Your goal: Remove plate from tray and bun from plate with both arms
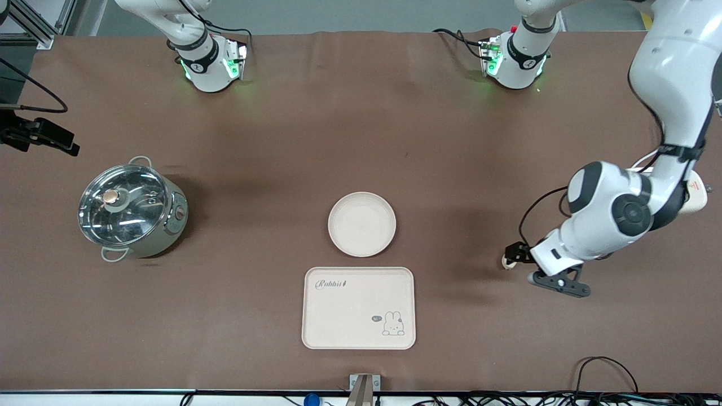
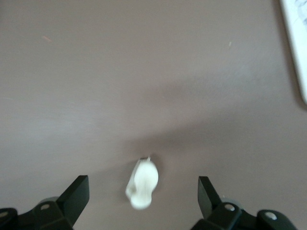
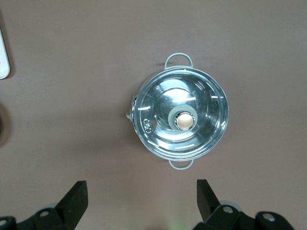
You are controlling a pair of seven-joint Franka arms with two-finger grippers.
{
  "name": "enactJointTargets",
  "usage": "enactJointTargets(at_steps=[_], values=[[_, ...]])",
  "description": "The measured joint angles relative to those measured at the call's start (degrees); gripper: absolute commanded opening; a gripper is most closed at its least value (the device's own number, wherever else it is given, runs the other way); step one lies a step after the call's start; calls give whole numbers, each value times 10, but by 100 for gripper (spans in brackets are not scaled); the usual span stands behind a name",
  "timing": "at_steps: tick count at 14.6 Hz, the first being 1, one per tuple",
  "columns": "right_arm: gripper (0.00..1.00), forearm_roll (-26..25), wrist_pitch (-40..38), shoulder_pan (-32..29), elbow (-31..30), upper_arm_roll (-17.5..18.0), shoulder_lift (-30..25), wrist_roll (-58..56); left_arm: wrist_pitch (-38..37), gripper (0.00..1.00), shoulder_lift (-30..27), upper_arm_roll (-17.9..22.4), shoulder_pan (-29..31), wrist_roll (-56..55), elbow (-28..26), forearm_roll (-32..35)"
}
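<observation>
The round cream plate [image 1: 361,224] lies on the brown table near the middle, just farther from the front camera than the rabbit tray. The small pale bun [image 1: 508,263] lies on the table toward the left arm's end. My left gripper [image 1: 536,269] hangs low over it, open. In the left wrist view the bun [image 2: 142,184] lies between the spread fingers, touching neither; the left gripper [image 2: 142,191] holds nothing. My right gripper [image 3: 141,191] is open and empty, high above the table beside the pot [image 3: 180,120].
A rectangular cream tray with a rabbit drawing [image 1: 359,308] lies near the table's front edge; its edge shows in the left wrist view [image 2: 295,48]. A steel pot with a glass lid [image 1: 131,207] stands toward the right arm's end. Cables lie along the front edge.
</observation>
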Motion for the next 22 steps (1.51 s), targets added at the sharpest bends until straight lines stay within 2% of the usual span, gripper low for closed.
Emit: enactJointTargets(at_steps=[4,6,8,11,13,16,19,22], values=[[100,0,-4,7,0,3,-1,1,-182,100,-58,-40,4,0,97,-2],[100,0,-4,7,1,3,-1,2,-217,100,-93,-29,-1,0,122,-31],[100,0,-4,7,1,2,-1,2,-249,100,-143,32,-41,2,128,-85],[100,0,-4,7,1,2,-1,2,-307,100,-222,192,-168,4,129,-151],[100,0,-4,7,1,2,-1,2,-348,100,-270,263,-218,13,121,-174],[100,0,-5,7,1,2,-1,3,-358,100,-337,301,-227,24,63,-178],[100,0,-6,7,1,2,-1,3,-314,100,-383,362,-273,35,-13,-184],[100,0,-6,7,1,2,-1,3,-307,100,-385,376,-297,32,-16,-184]])
